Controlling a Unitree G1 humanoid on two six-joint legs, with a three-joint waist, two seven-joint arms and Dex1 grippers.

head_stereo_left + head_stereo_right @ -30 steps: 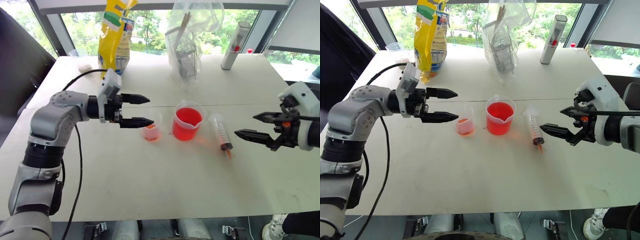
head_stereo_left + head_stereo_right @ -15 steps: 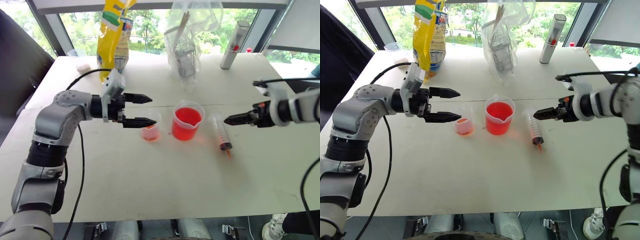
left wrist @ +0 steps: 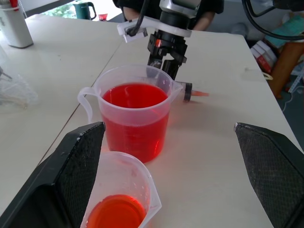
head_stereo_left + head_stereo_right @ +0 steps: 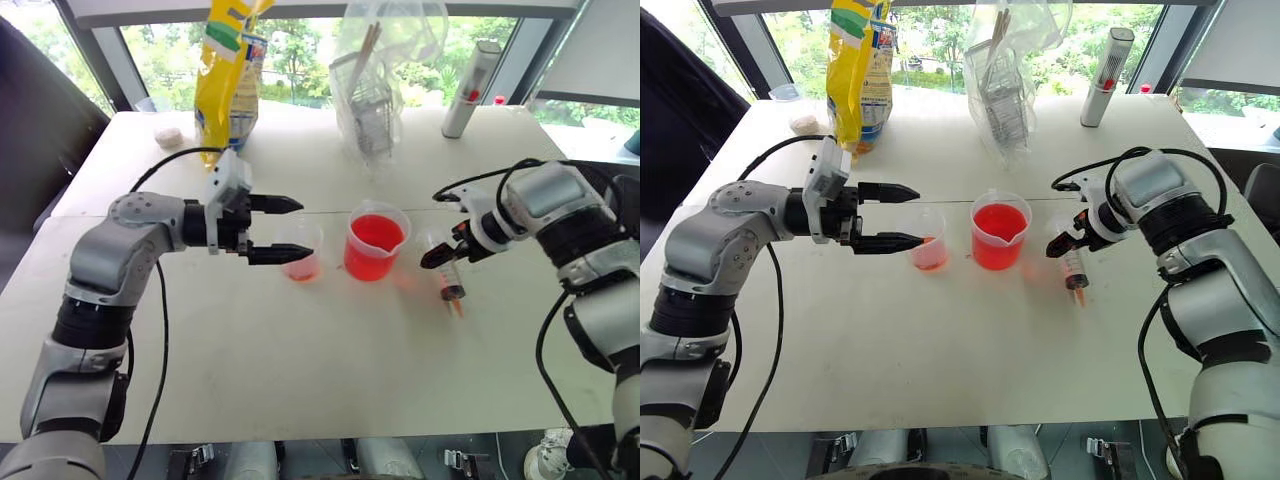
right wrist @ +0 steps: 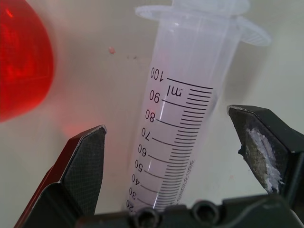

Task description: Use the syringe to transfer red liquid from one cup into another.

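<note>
The syringe [image 4: 445,266] lies flat on the white table [image 4: 300,370], just right of the larger cup [image 4: 375,245], which is over half full of red liquid [image 3: 135,97]. My right gripper [image 4: 437,256] points steeply down over it, open. In the right wrist view the printed barrel of the syringe [image 5: 185,118] lies between its fingers [image 5: 80,166], untouched. Left of the larger cup stands the smaller cup [image 4: 302,252] with a little red liquid at the bottom. My left gripper [image 4: 305,229] is level and open, its fingertips well above the smaller cup [image 3: 118,204].
At the back of the table stand a yellow bag [image 4: 230,75], a clear plastic bag holding a wire basket [image 4: 375,90] and a grey-white tube [image 4: 470,90]. A black cable [image 4: 160,290] hangs along my left arm. The front half of the table is bare.
My right arm has swung in from the right and dropped, its gripper tipping from a slant to pointing down over the syringe. The left gripper has stayed above the smaller cup.
</note>
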